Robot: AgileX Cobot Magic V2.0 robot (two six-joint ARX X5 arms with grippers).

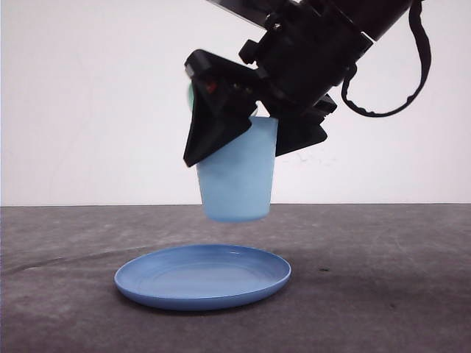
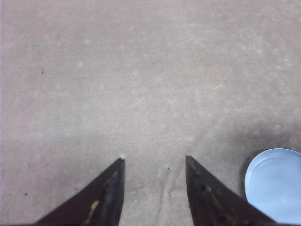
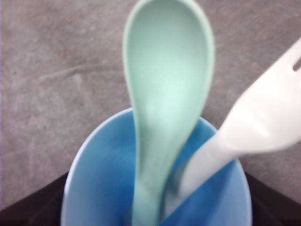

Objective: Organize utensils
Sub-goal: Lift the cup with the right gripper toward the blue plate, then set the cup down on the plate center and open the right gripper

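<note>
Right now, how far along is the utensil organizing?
Done: the mint-green spoon and white fork stand in the light blue cup. In hand: the right gripper holds the cup above the blue plate. Left: setting it down, probably on the plate.

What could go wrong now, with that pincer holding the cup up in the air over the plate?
The right pincer holds the light blue cup clear above the blue plate. If the grip slips, the cup could drop onto the plate and bounce or tip. The mint spoon and white fork stand loose inside, leaning out past the rim, so a tilt or jolt might spill them.
</note>
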